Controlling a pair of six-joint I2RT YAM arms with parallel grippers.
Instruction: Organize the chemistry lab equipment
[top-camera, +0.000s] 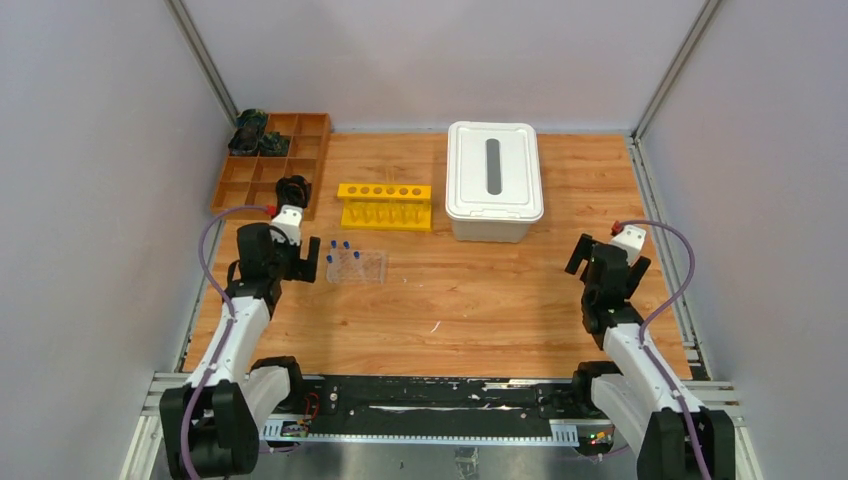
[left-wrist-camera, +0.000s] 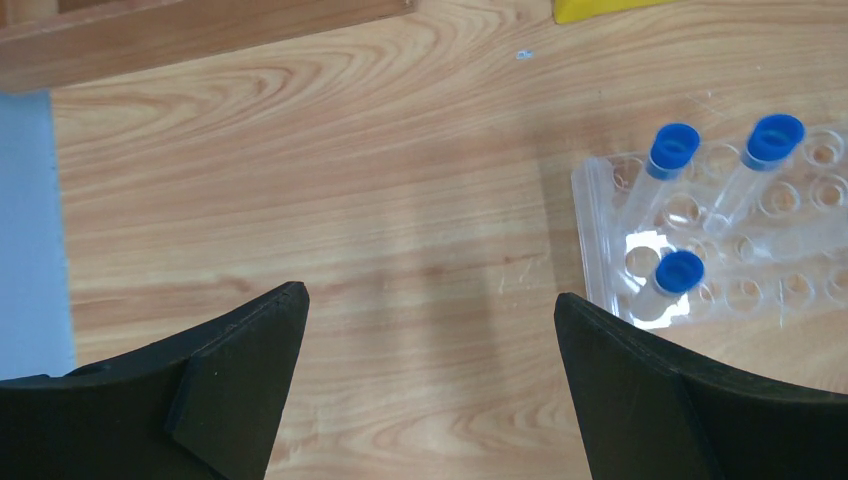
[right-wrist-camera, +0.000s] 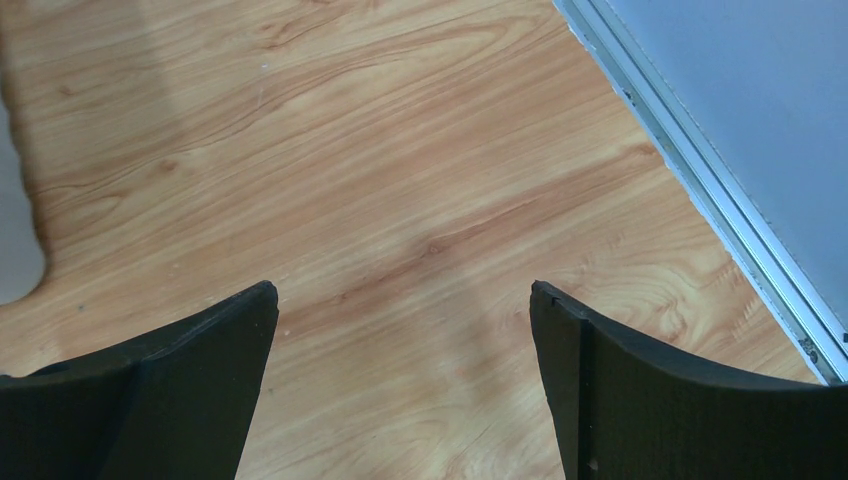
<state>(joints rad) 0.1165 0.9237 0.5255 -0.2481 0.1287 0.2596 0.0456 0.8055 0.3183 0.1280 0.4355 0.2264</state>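
Just right of the left gripper (left-wrist-camera: 428, 296), whose jaws stand apart and empty, the clear tube rack (left-wrist-camera: 597, 230) holds four blue-capped tubes (left-wrist-camera: 675, 150). A sideways approach could push the light rack or tip a tube. The right gripper (right-wrist-camera: 400, 290) is apart too.

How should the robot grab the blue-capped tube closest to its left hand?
I'd pinch the tube just under its blue cap, coming straight down from above with the open left gripper. It stands upright in the clear rack, so only its top sticks out.
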